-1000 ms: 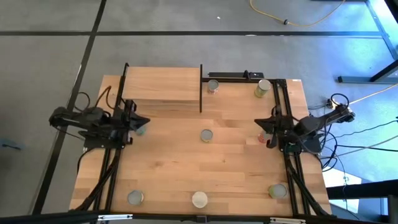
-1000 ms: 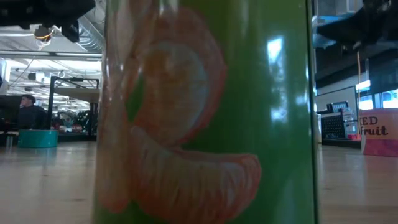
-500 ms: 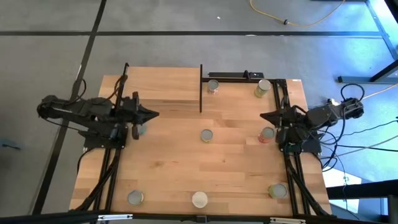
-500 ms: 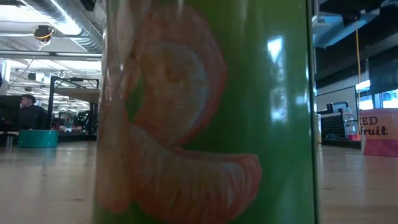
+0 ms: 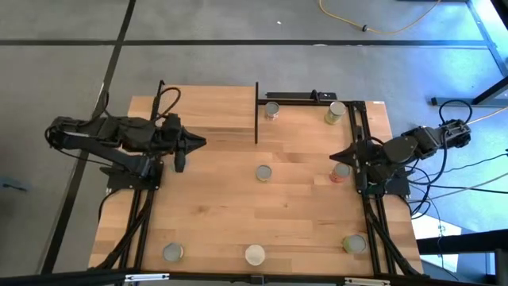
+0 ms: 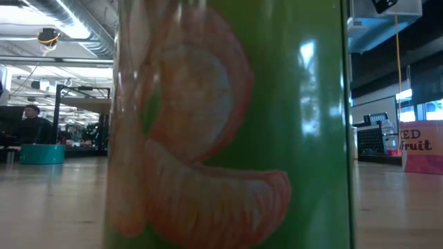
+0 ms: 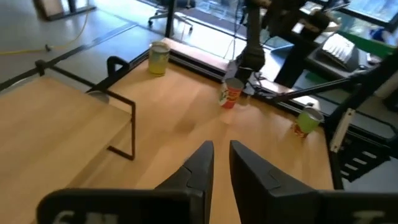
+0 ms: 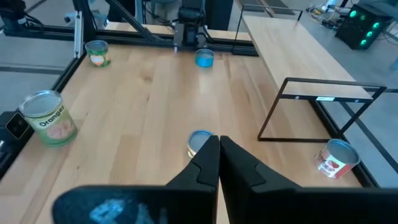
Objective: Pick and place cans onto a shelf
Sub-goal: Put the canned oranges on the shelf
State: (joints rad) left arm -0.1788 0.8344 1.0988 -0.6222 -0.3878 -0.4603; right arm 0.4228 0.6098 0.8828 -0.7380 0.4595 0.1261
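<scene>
The shelf [image 5: 205, 108] stands at the table's far left, with its black open frame [image 5: 255, 113] at its right end. Cans stand on their bases on the tabletop: two at the far side [image 5: 271, 110] [image 5: 335, 112], one mid-table [image 5: 263, 172], a red one [image 5: 340, 171] and three along the near edge. A teal can [image 8: 204, 58] stands by my left arm. My left gripper [image 5: 202, 143] hangs empty in front of the shelf, its fingers [image 7: 205, 163] all but shut. My right gripper [image 5: 333, 156] is shut and empty above the red can.
A green can with orange segments on its label [image 6: 228, 124] stands right at the low camera and blocks most of that view; it is the near-edge can [image 5: 254, 254]. Black rails [image 5: 367, 143] run along both table sides. Bare tabletop [image 5: 222, 206] lies between the cans.
Both arms have risen out of the top of the low view. My left gripper has reached toward the table's right and far side, along the shelf's front. My right arm's wrist has drawn back toward the right edge, its fingertips staying near the red can.
</scene>
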